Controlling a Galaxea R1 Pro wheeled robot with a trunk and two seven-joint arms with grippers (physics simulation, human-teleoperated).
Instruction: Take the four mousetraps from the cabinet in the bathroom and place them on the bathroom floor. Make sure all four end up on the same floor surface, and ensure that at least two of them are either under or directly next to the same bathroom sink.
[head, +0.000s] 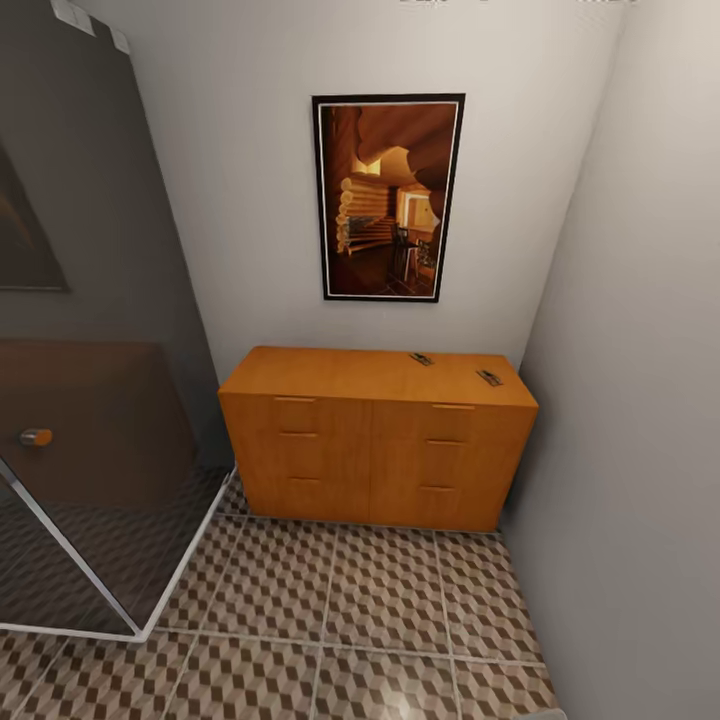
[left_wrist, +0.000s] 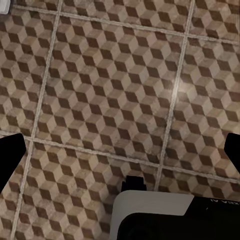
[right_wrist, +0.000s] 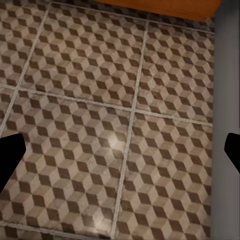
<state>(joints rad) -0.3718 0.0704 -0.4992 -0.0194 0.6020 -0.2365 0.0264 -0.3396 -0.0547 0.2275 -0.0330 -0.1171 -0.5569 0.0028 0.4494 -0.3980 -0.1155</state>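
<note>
The orange-brown cabinet (head: 375, 440) stands against the far wall, all drawers shut. Two mousetraps lie on its top towards the right end, one (head: 421, 358) further back and one (head: 489, 378) nearer the front corner. The cube-patterned bathroom floor (head: 340, 620) stretches in front of it. My left gripper (left_wrist: 120, 155) hangs open over bare tiles, its black fingertips (left_wrist: 10, 155) wide apart. In the right wrist view my right gripper (right_wrist: 120, 155) is also open above the floor, with the cabinet's base (right_wrist: 160, 7) ahead of it. The sink is out of view.
A dark glass shower screen (head: 90, 400) with a round knob (head: 36, 437) closes off the left side. A grey wall (head: 640, 400) runs close along the cabinet's right end. A framed picture (head: 388, 197) hangs above the cabinet. Part of my white body (left_wrist: 150, 215) shows in the left wrist view.
</note>
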